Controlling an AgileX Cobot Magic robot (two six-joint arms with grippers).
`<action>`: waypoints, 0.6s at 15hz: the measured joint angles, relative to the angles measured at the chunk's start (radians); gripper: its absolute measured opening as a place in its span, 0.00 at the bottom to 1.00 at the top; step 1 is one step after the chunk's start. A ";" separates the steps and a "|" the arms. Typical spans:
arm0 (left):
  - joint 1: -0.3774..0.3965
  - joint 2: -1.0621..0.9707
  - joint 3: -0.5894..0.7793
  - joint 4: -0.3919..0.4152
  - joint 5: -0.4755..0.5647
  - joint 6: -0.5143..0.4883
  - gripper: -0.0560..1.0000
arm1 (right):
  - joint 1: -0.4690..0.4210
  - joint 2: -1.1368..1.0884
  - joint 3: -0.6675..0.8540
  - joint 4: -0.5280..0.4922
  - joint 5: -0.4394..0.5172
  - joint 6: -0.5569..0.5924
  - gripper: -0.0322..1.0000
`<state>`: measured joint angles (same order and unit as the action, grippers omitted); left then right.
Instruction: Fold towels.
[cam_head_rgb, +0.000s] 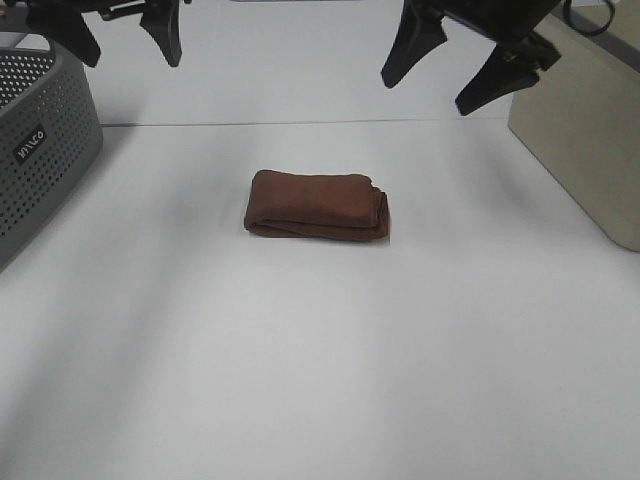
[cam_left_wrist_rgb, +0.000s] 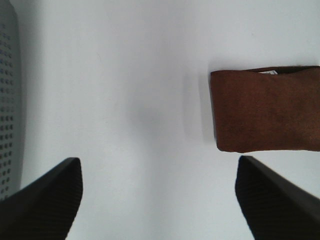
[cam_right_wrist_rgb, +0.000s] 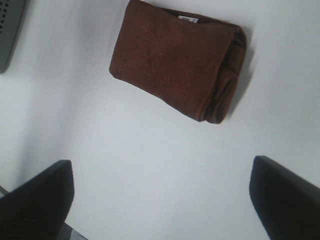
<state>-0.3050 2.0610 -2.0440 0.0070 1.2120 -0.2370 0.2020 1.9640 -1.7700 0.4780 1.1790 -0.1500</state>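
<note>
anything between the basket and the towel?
Nothing: only bare white table between the grey basket and the folded brown towel, clearest in the exterior high view.

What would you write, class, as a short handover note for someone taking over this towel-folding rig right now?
Left tool: open, empty, raised above the white table near the grey perforated plastic basket.
Right tool: open, empty, raised near the beige box.
The dark reddish-brown terry cloth towel lies mid-table as a compact folded rectangle, layered ends toward the right arm's side, small white tag peeking out at one edge.
Done: folding looks finished; neither tool touches it.
Left: probably only a tidiness check; no other towel in view.
</note>
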 joint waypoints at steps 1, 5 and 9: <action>0.000 -0.038 0.021 0.016 -0.001 0.006 0.80 | 0.000 -0.043 0.000 -0.050 0.022 0.027 0.89; 0.000 -0.281 0.254 0.065 -0.001 0.014 0.79 | 0.000 -0.247 0.045 -0.233 0.028 0.095 0.89; 0.000 -0.628 0.600 0.076 0.000 0.016 0.79 | 0.000 -0.542 0.293 -0.312 0.031 0.098 0.89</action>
<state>-0.3050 1.4330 -1.4440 0.0830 1.2120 -0.2210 0.2020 1.4220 -1.4770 0.1660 1.2100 -0.0520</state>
